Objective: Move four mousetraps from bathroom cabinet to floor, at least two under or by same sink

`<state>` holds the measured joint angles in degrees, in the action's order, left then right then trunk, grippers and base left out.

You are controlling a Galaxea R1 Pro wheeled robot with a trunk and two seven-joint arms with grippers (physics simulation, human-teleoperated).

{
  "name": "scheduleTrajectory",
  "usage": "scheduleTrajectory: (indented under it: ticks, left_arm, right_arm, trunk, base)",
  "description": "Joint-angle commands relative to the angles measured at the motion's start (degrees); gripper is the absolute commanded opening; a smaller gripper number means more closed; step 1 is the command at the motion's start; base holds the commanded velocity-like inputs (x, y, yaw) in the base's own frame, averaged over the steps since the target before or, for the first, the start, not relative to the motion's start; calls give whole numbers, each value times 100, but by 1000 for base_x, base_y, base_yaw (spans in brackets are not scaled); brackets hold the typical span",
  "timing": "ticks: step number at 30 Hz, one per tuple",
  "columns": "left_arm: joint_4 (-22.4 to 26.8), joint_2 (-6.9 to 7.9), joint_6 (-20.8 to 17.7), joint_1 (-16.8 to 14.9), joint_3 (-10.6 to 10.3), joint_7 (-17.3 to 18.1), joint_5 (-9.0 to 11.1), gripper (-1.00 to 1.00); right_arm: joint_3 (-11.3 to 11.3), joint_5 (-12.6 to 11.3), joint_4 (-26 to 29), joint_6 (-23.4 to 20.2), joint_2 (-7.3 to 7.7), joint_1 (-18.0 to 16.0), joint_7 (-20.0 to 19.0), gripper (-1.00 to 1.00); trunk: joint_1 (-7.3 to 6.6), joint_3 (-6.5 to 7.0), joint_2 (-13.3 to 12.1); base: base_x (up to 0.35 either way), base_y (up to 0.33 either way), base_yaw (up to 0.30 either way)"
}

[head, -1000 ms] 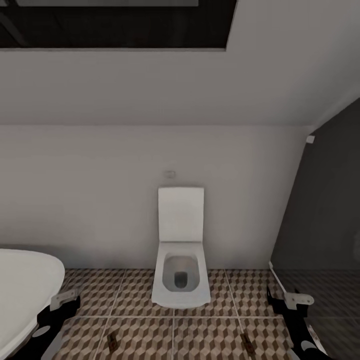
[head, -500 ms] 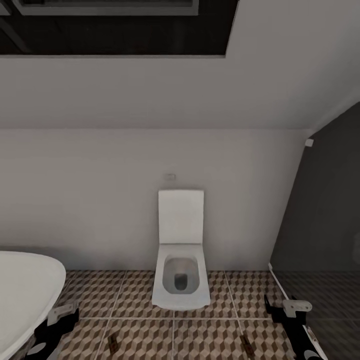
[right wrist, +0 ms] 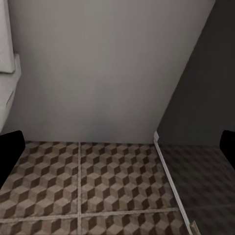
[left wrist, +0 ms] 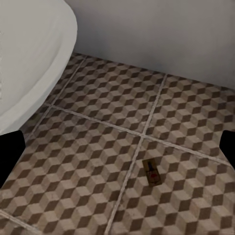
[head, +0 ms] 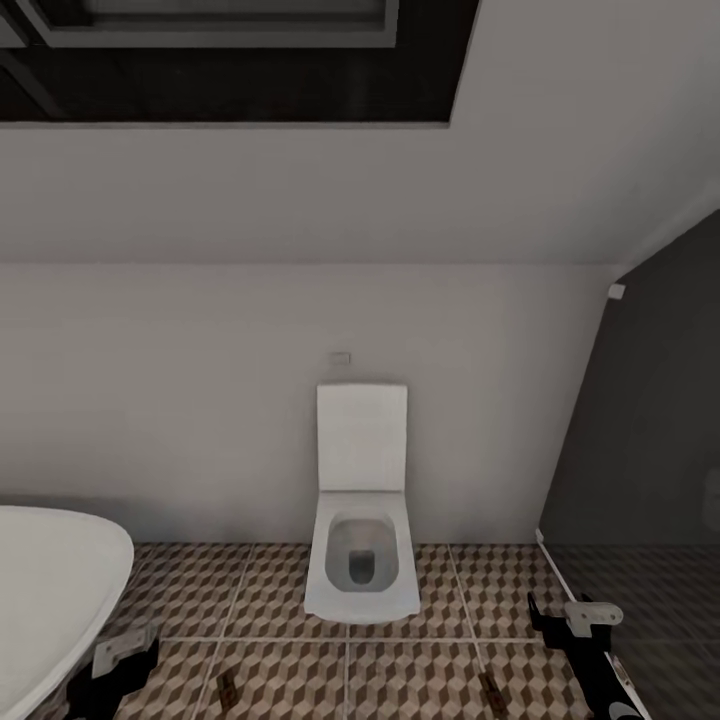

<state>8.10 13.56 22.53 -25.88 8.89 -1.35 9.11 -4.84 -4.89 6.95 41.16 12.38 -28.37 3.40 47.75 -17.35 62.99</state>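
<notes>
Both claws hang wide open and empty, the left gripper (head: pixel 125 655) and right gripper (head: pixel 578 622) sinking lower in the head view as it tips up. One mousetrap (head: pixel 227 689) lies just inside the left claw, another mousetrap (head: pixel 490 688) inside the right, both on the bathroom floor (head: pixel 270 590); two are down, though I see no sink near.

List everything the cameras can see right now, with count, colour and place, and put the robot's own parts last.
mousetraps: two, dark brown, flat on the floor, one left of the toilet and one right of it
bathroom floor: one, brown-beige cube-pattern tiles
toilet: one, white, lid up, against the back wall
bathtub: one, white, rounded, far left
wall: light grey, behind the toilet
dark panel: one, dark grey, right side
left gripper: black and grey, jaws open, by the bathtub
right gripper: black and grey, jaws open, near the dark panel
</notes>
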Motion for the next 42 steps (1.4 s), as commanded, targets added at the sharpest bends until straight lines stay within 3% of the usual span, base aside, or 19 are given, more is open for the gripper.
scheduleTrajectory:
  ticks: [1,14,27,42]
  left_arm:
    - [-60,2,71,-5,-19,3,47,100]
    - [-745,22,698,-5,-19,175,42,100]
    - [-1094,86,791,-5,-18,436,38,100]
    - [-1246,161,758,151,-27,623,34,100]
  right_arm:
    - [-52,-51,-8,15,2,-4,17,100]
    - [-52,-32,-531,26,2,5,-2,100]
    - [-52,-37,-996,38,2,49,-224,100]
    - [-52,-52,-1087,13,-40,146,-264,100]
  trunk:
    - [-22,12,-37]
    - [-308,245,-558]
    - [-593,478,-1080]
    - [-923,748,-1681]
  base:
    - [0,0,0]
    - [0,0,0]
    - [0,0,0]
    - [0,0,0]
